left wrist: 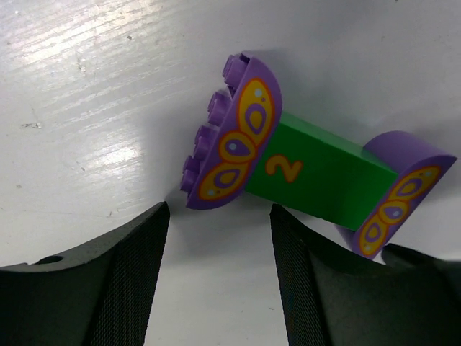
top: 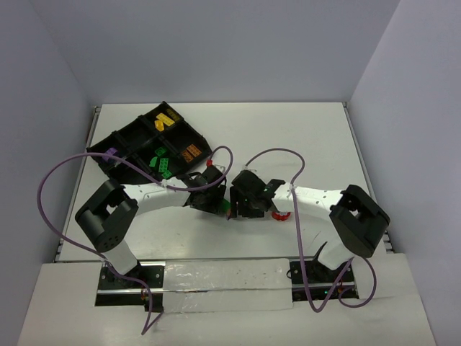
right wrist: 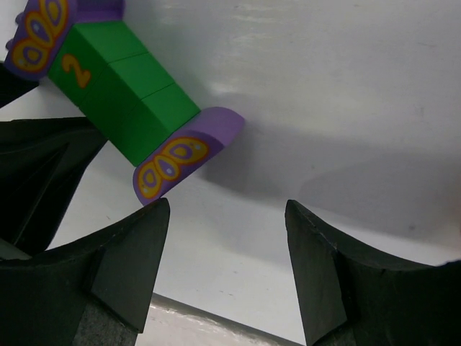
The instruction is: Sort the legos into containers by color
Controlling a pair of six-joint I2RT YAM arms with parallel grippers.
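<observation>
The left gripper [left wrist: 220,216] stands with its jaws apart and nothing between them; its fingertips sit low over the table [top: 288,137], just short of the purple-ended green bar [left wrist: 317,173]. The nearer purple end, studded and painted with orange wing marks, lies just past the gap between the fingers; I can't tell whether a finger touches it. The right gripper [right wrist: 227,213] faces it from the other side, jaws also wide and empty; the bar's other purple end lies just beside its left finger. The bar lies flat on the table about midway between the left and right edges, somewhat toward the near edge, between the two grippers, with an orange 2 showing on its green face. A red brick [top: 279,214] lies on the table close under the right arm, partly hidden. The black divided tray [top: 122,140] sits askew at the far left corner; yellow bricks [top: 166,120] lie in its far compartment, green bricks [top: 160,163] in one nearer, orange bricks [top: 191,153] in the one to their right.
</observation>
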